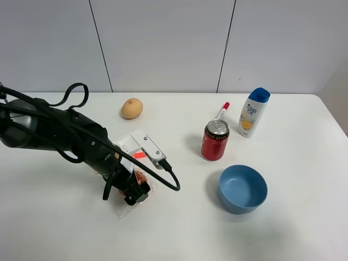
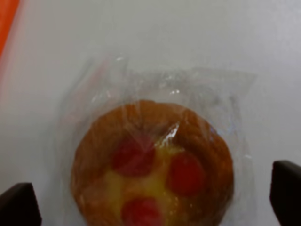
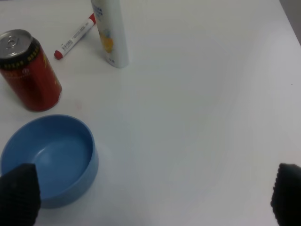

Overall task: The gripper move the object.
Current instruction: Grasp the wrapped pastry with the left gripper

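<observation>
The object, a round golden-brown pastry with red jam spots (image 2: 153,169) in clear plastic wrapping, lies on the white table. In the high view it (image 1: 143,178) shows only in part under my left gripper (image 1: 134,191). In the left wrist view my left gripper (image 2: 153,200) is open, with one black fingertip (image 2: 19,205) on each side of the pastry and a gap to both. My right gripper (image 3: 153,195) is open and empty above the table, near the blue bowl; it does not show in the high view.
A tan potato-like lump (image 1: 132,108) lies at the back left. A red can (image 1: 215,140), a red-capped marker (image 1: 222,111) and a white bottle with a blue cap (image 1: 254,112) are mid-right. A blue bowl (image 1: 243,188) sits in front of them.
</observation>
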{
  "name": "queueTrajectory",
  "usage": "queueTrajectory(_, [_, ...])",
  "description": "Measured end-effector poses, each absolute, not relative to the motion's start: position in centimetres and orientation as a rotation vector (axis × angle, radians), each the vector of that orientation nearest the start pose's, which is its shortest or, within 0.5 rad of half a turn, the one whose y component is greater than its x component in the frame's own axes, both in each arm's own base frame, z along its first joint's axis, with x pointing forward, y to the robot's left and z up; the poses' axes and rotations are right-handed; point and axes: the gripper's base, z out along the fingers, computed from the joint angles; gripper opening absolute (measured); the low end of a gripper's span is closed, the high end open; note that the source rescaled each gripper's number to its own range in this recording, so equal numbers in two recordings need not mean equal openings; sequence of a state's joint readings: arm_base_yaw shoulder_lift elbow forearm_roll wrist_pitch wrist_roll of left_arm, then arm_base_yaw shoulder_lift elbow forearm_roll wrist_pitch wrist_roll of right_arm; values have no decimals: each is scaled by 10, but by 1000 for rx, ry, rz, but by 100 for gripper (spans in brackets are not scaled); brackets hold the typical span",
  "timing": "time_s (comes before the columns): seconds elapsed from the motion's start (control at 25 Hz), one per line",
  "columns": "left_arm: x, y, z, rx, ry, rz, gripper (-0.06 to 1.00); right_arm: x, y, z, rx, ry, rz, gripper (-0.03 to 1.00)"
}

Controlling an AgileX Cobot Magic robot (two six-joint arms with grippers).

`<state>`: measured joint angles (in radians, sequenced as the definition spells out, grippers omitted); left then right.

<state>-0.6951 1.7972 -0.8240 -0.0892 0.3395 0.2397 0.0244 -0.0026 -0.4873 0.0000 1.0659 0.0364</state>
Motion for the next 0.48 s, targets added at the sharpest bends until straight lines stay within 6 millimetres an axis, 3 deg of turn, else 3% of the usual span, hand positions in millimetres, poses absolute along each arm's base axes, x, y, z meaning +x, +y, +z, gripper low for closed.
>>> queueTrajectory(0.48, [237, -201, 118, 1155, 2539, -173, 100, -4, 0, 273, 12, 2060, 38, 100])
